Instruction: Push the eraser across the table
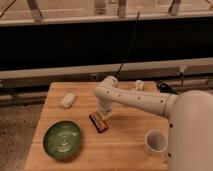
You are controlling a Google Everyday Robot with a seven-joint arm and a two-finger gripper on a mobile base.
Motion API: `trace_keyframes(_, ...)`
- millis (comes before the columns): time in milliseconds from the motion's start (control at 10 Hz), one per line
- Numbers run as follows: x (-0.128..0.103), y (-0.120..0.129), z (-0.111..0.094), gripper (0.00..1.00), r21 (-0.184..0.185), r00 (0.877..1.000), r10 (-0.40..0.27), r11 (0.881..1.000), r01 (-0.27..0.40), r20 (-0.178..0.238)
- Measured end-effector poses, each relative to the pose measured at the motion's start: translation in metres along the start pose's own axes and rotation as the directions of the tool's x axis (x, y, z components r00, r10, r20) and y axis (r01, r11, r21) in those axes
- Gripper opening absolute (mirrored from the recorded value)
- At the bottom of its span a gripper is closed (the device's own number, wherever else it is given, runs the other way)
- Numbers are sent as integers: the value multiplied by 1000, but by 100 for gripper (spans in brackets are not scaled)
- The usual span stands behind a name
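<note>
Gripper point(106, 114) down beside the eraser point(98, 122) at mid-table.
The eraser lies slantwise on the table point(125, 145), the gripper at its 1 o'clock, touching or nearly so (whether it is released or clenched, I cannot tell). A green bowl point(62, 139) sits at the eraser's 8 o'clock, a white cup point(155, 141) at 4, a cream lump point(67, 100) at 10.

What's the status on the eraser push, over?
Hand low over the table, right beside the eraser. Eraser flat, mid-table, angled. Green bowl sits front-left of it, cream lump back-left, white cup off to the right.
</note>
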Motion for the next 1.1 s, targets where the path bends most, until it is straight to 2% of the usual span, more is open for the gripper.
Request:
trace_keyframes(100,-2,-1,0,0,-1,1000,-11,1000,11,-1)
trace_keyframes(300,-23,-8,0,0,-5,998,-65,998,65,-10)
trace_keyframes(500,-31,-12,0,0,-8,996,-84,996,84,-17)
trace_keyframes(800,-53,-21,1,0,-18,990,-142,990,142,-25)
trace_keyframes(1100,-64,-25,-1,0,-23,983,-180,983,180,-34)
